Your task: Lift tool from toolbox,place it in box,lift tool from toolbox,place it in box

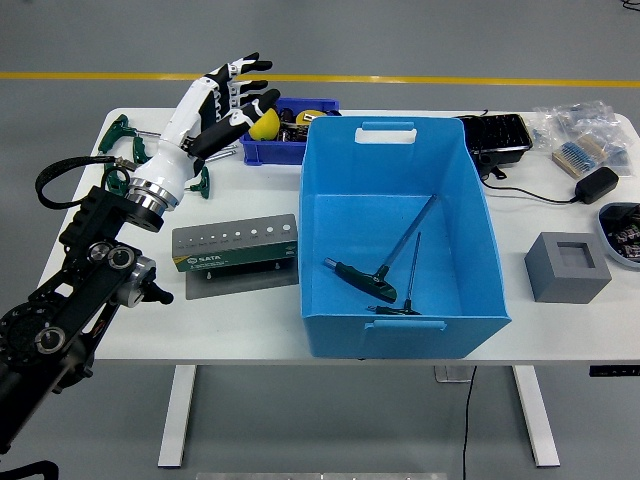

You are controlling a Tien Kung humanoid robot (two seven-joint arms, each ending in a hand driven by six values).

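Observation:
Two green-handled T-handle tools (378, 277) lie inside the big blue box (398, 236), one with its long shaft angled toward the back right, the other near the front wall. My left hand (226, 95) is raised above the table's back left, fingers spread and holding nothing, over the remaining green T-handle tools (122, 165). The grey SATA tool holder (236, 244) lies just left of the blue box. The right arm is out of view.
A small dark-blue bin (282, 128) with a yellow ball and tape measures stands behind the box. At right lie a black tray (494, 133), a power adapter (596, 183), plastic bags (585, 130) and a grey block (566, 266).

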